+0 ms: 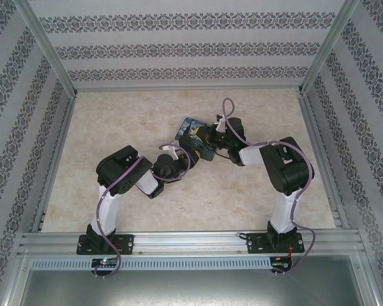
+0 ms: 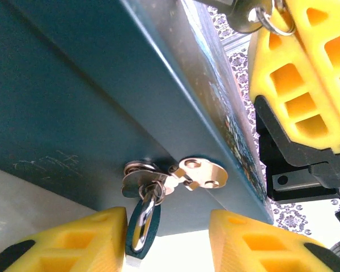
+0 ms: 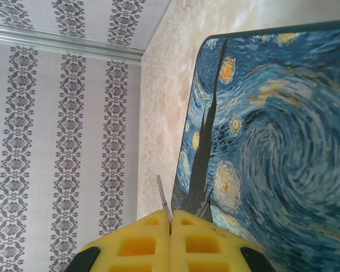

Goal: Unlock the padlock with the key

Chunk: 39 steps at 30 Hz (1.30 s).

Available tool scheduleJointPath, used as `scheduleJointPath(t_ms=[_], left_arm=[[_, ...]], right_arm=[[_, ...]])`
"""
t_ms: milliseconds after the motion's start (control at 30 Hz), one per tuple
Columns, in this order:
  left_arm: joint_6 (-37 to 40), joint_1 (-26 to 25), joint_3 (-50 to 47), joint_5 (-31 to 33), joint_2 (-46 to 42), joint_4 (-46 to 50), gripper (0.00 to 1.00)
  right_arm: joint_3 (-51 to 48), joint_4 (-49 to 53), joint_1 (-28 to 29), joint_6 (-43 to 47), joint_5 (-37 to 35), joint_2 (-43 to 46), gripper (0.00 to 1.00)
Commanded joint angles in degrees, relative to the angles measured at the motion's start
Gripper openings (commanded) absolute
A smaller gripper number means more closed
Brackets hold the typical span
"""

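Tabletop (image 1: pixel 115 134) of beige marbled finish, with a blue metal tin (image 1: pixel 193 136) painted with a swirling night sky near its middle. The left hand (image 2: pixel 167 214) has its yellow fingers apart around the tiny blue-grey metal padlock (image 2: pixel 141 224), which hangs from the tin's hasp. The right hand (image 3: pixel 171 215) is clamped on the thin greyish metal key (image 3: pixel 164 199) beside the tin's lid.

Padlock (image 2: pixel 141 226) on hasp (image 2: pixel 195 173) of tin (image 2: pixel 73 102)

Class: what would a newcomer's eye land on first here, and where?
The swirling night-sky painting on the blue tin, in the middle of the table. Then the tiny padlock hanging from the hasp on the tin's side, between the yellow fingers of the left tool, and the key pinched in the shut right tool.
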<state>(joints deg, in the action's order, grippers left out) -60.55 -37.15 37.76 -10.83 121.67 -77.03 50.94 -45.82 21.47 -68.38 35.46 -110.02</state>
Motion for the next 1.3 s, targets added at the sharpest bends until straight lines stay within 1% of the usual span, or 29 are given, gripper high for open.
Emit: scheduleJointPath(t_ms=[0, 167, 333, 467, 567, 700, 800, 900, 1033, 1167, 1267], left_arm=[[3.9, -0.8, -0.9, 1.3, 1.6, 13.8, 0.42], [6.5, -0.8, 0.2, 1.8, 1.0, 18.4, 0.39], [6.9, -0.7, 1.1, 2.3, 1.4, 19.7, 0.33], [6.6, -0.7, 1.4, 2.6, 1.7, 19.9, 0.23], [6.2, -0.7, 1.4, 2.6, 1.3, 19.9, 0.12], [5.8, -0.6, 1.2, 2.2, -0.4, 21.7, 0.01], [5.4, -0.6, 1.1, 1.6, -2.1, 24.1, 0.0], [5.0, -0.6, 1.6, 0.5, -4.0, 27.6, 0.0], [5.6, -0.3, 2.6, -0.9, -6.6, 33.6, 0.0], [6.9, 0.5, 3.1, -2.4, -9.4, 37.7, 0.0], [7.4, 1.8, 2.6, -3.7, -11.7, 39.9, 0.0]], right_arm=[[-1.0, 0.4, -0.5, 0.3, 0.4, -1.8, 0.0], [-1.1, 0.3, -0.4, 0.4, 0.4, -1.8, 0.0], [-1.3, 0.3, -0.5, 0.2, 0.4, -1.8, 0.0], [-1.0, 0.3, -0.5, 0.2, 0.5, -1.6, 0.0], [-0.3, 0.6, -0.8, 0.4, 1.1, -1.0, 0.0], [0.1, 1.7, -1.6, 0.7, 1.9, 2.4, 0.0], [-0.7, 3.9, -1.5, 2.1, 2.1, 6.7, 0.0], [-3.8, 5.2, -1.5, 3.2, 2.4, 11.6, 0.0], [-10.7, 6.4, -1.9, 6.0, 3.0, 18.4, 0.0], [-18.4, 4.5, -2.3, 7.0, 4.4, 23.3, 0.0], [-24.0, 5.0, -2.3, 8.4, 4.7, 27.7, 0.0]])
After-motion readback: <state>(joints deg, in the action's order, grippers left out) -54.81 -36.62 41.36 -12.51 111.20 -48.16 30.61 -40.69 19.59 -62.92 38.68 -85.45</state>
